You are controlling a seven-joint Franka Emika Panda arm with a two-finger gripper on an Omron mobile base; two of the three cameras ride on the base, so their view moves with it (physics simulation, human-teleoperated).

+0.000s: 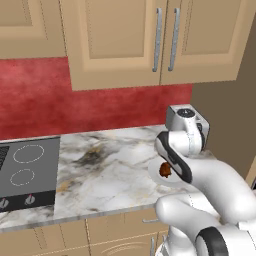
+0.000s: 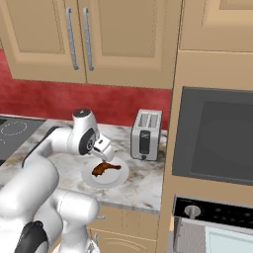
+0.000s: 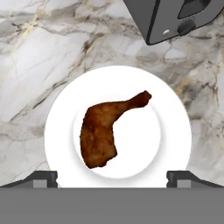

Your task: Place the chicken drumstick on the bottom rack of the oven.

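Jaws spread wide above the white plate (image 3: 175, 109); the chicken drumstick (image 3: 103, 131) lies on it, ungrasped; the whole transfer to the oven (image 2: 212, 237) remains.

- no words, brand names, labels or numbers can be read in any of the views.
- the cooktop (image 1: 27, 172) bears only thin ring outlines for its burners and two small round knobs with short marks; no letters or digits stand beside them.
- the toaster (image 2: 146, 134) shows a dark front panel with a lever and a small pale dot, without any legible print.
- the oven (image 2: 212, 212) has a dark control strip with a round knob and a row of tiny dots, too small to read as signs.
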